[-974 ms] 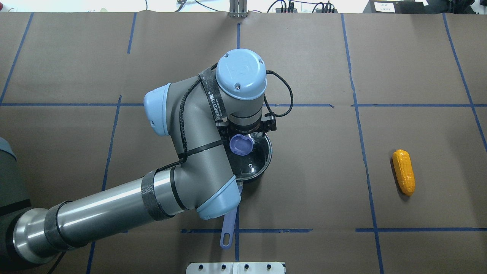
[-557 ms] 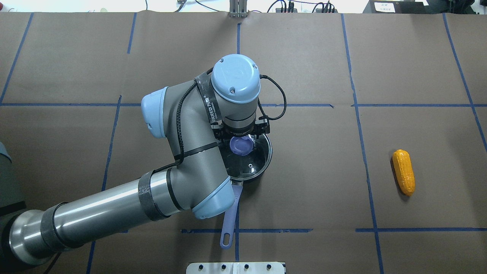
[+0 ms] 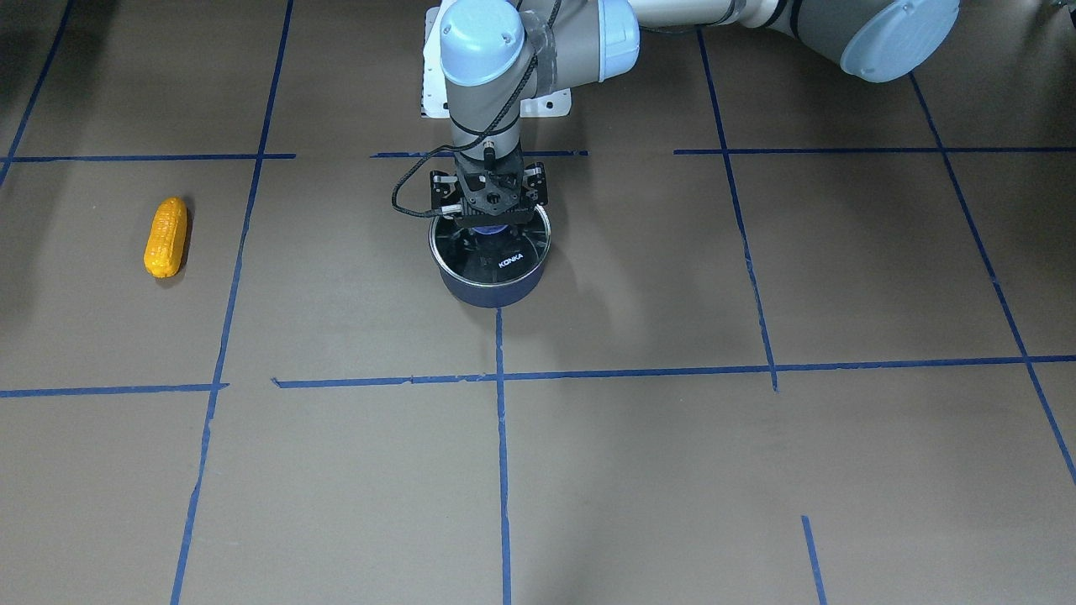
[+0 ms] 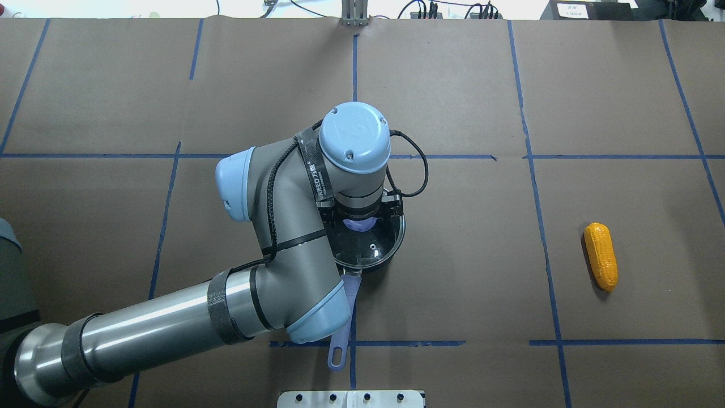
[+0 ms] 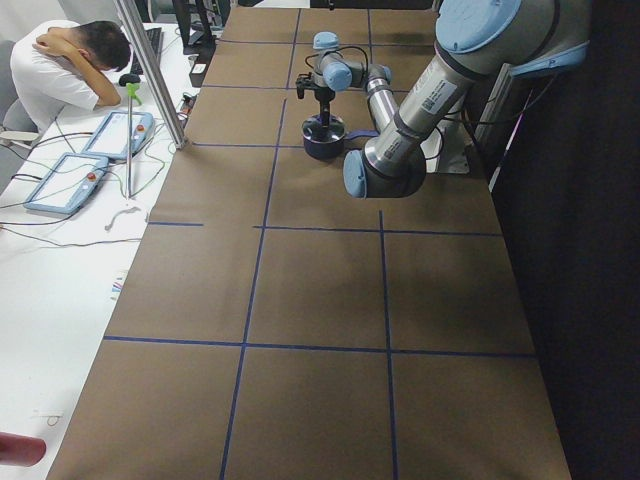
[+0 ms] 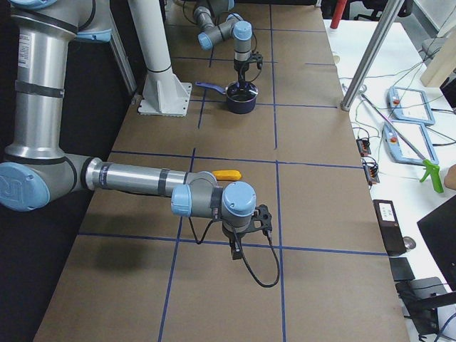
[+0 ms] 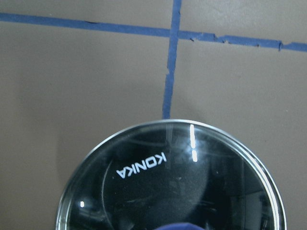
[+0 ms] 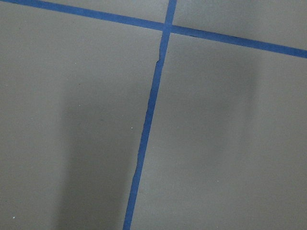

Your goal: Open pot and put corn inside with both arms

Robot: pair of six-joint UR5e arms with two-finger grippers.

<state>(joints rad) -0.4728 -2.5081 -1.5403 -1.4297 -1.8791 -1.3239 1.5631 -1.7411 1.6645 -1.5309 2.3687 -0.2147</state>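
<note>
The dark navy pot (image 3: 490, 287) stands mid-table with its glass "KONKA" lid (image 3: 507, 259) on and its purple handle (image 4: 342, 331) pointing toward the robot. My left gripper (image 3: 487, 225) is down on the lid. Its jaws are spread on either side of the purple knob (image 4: 358, 225), and it looks open. The left wrist view shows the lid (image 7: 168, 182) and the knob's edge (image 7: 192, 225). The corn (image 4: 601, 256) lies alone far to the right, but on the left in the front view (image 3: 165, 237). My right gripper (image 6: 234, 251) hangs over bare table near the corn (image 6: 228, 175). I cannot tell whether it is open or shut.
Blue tape lines grid the brown table cover. A white mounting plate (image 4: 351, 398) sits at the robot's edge. A seated person (image 5: 70, 55) and tablets (image 5: 115, 135) are at a side desk past the table's far edge.
The left wrist has shifted over the lid's knob and come lower, now hiding most of the knob from above. Pot, lid and corn have not moved.
</note>
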